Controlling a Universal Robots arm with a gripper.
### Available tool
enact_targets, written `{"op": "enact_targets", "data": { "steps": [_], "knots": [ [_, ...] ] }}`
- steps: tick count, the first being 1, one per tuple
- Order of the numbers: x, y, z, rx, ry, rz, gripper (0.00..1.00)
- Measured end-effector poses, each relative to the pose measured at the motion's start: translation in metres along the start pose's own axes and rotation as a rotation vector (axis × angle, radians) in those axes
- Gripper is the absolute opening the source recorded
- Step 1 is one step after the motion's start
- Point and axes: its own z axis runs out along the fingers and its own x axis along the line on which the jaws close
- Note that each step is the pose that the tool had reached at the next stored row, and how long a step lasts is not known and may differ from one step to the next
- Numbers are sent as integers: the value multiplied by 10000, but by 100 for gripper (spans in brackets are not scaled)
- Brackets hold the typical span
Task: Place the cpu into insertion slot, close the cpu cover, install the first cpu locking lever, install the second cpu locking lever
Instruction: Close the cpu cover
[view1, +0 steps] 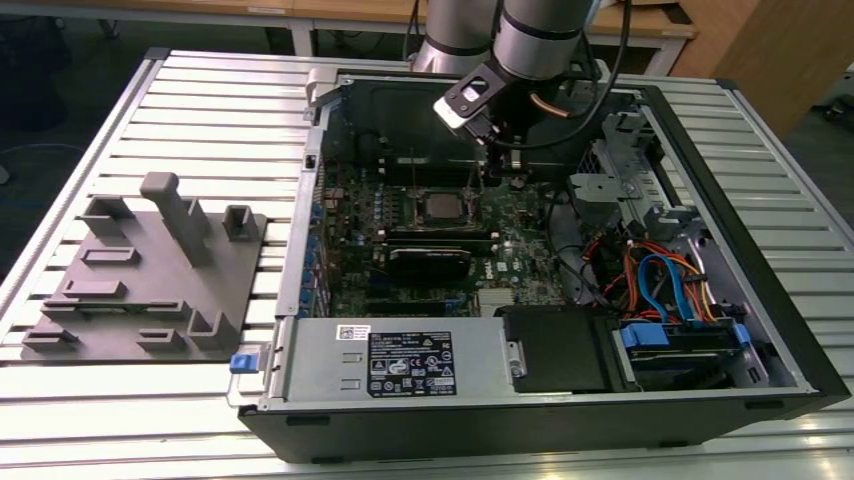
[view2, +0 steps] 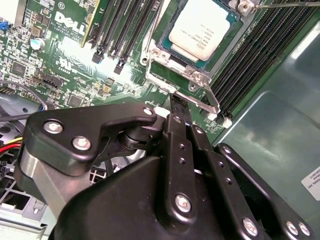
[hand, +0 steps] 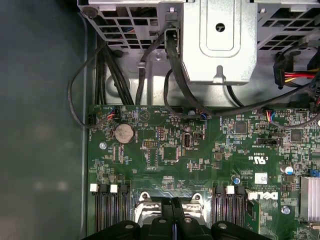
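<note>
The gripper (view2: 175, 102), fingers pressed together, is hovering just beside a corner of the cpu cover (view2: 172, 62), contact unclear, while the cover is standing open beside the cpu (view2: 202, 27), which is sitting in the insertion slot (view2: 239, 31) toward the motherboard's (view1: 527, 235) far edge in the exterior view.

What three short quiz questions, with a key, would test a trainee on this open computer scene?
1. True or false: the cpu lies on the grey fixture plate.
2. The gripper hangs above: A) the power supply box, B) the motherboard beside the cpu, C) the blue cables.
3. How does the cpu cover stand?
Key: 1 false, it sits in the board's socket; 2 B; 3 open beside the cpu.
</note>
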Motion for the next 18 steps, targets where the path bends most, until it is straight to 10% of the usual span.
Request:
{"op": "enact_targets", "data": {
  "steps": [18],
  "knots": [
    [0, -53, 0, 1, -1, 0, 10]
  ]
}}
